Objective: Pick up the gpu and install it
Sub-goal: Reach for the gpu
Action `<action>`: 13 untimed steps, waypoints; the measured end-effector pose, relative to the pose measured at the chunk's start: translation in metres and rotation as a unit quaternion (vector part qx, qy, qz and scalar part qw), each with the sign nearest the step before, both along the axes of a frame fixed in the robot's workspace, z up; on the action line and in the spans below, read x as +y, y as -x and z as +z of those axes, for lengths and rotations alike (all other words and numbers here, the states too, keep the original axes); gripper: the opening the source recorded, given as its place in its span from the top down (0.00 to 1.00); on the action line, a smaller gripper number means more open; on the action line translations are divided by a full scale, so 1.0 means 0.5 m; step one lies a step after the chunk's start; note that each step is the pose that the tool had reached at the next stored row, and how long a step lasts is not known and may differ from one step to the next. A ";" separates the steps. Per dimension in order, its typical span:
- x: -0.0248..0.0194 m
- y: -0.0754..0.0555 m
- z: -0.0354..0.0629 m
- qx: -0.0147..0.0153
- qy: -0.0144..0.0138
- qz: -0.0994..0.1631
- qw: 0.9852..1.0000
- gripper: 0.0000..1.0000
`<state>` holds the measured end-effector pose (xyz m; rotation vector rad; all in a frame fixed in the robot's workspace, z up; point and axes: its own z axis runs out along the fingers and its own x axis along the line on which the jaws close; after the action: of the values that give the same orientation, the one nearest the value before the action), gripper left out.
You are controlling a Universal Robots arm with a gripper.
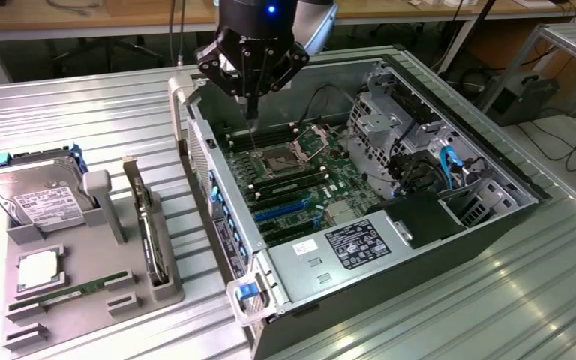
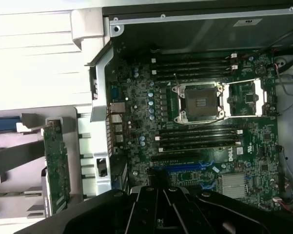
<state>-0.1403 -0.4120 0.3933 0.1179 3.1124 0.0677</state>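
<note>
The robot's pincer (image 1: 252,112) hangs over the open case (image 1: 528,187), above the far end of the motherboard (image 1: 298,180), near the bare processor socket (image 1: 271,159). Its fingers are drawn together to a narrow point and hold nothing. The gpu (image 1: 148,225) has not been picked up. It stands on its long edge in a slot of the grey tray (image 1: 28,334) on the ribbed metal worktop (image 1: 88,112), on the exterior view's left and just outside the case wall. A hard drive (image 1: 33,195) sits upright in the same tray, further to that view's left. In the wrist view the gpu (image 2: 56,165) shows as a thin green board seen at a slant, well apart from the blue expansion slots (image 2: 185,168) on the motherboard.

By its look the card is light and stiff, but not forgiving: a populated circuit board with small parts on its faces and a row of edge contacts, which from here cannot be made out. The upper long edge, standing clear of the tray, seems the safest place to take hold, with the pads flat on bare board on both faces, near the middle so that it hangs level. A squeeze on the components, or a grip at one end, could crack parts or let the card swing. The smooth board may slip under a light grip
</note>
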 end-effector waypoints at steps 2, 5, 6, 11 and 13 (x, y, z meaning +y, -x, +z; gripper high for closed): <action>-0.0068 0.015 0.000 0.000 0.000 0.000 1.000 0.89; -0.0147 0.043 -0.001 0.000 0.000 0.000 1.000 0.89; -0.0176 0.055 -0.001 0.000 0.000 0.000 1.000 0.89; -0.0285 0.110 -0.006 0.000 0.000 0.000 1.000 0.89; -0.0310 0.126 -0.009 0.000 0.000 0.000 1.000 0.89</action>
<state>-0.2035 -0.4276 0.3887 0.1178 3.1124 0.0672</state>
